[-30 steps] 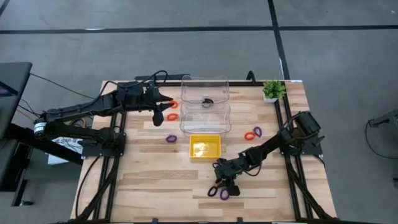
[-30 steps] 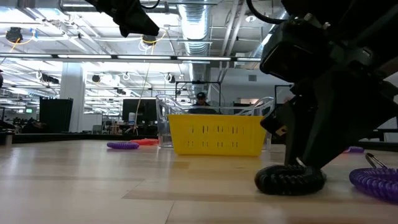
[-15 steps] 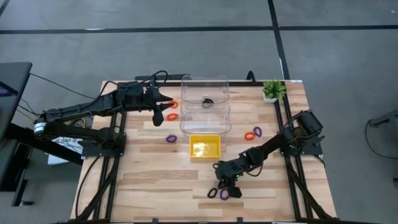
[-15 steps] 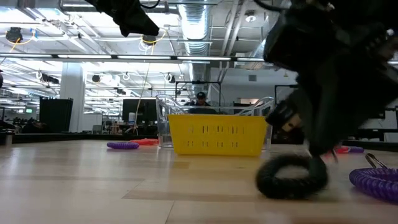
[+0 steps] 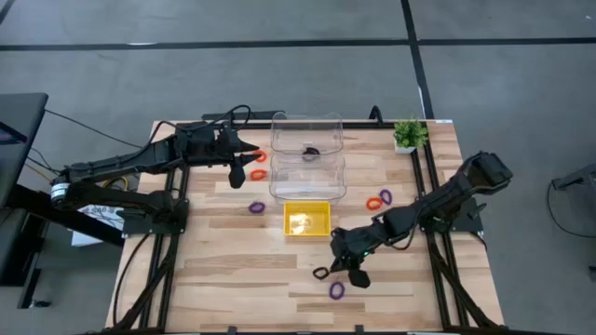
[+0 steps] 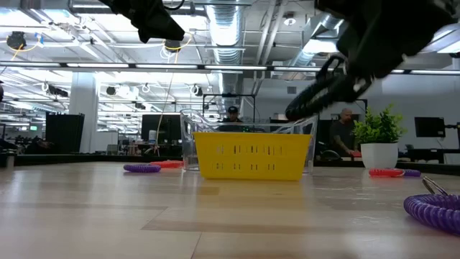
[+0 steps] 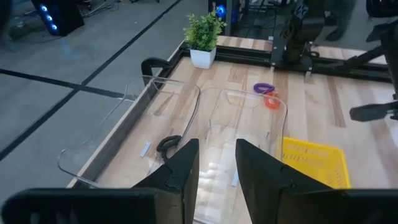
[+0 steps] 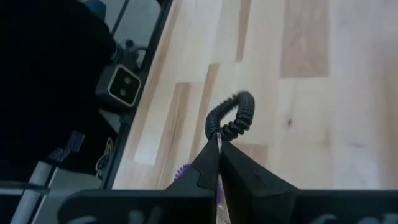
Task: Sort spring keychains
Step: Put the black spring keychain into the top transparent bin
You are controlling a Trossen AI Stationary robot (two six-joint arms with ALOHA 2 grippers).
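Left gripper (image 5: 240, 160), fingers spread and empty, hovered beside two clear bins (image 5: 307, 154); the farther bin held one black keychain (image 5: 310, 152). Two orange keychains (image 5: 258, 166) lay just beside this gripper, a purple keychain (image 5: 256, 207) nearer the front. The yellow tray (image 5: 307, 220) sat ahead of the bins. Right gripper (image 5: 346, 270), fingers pressed together, pinched a black coil (image 8: 233, 118) lifted off the table; a second purple coil (image 5: 336, 290) lay just below it. An orange-and-purple pair (image 5: 379, 199) lay toward the plant (image 5: 408, 134).
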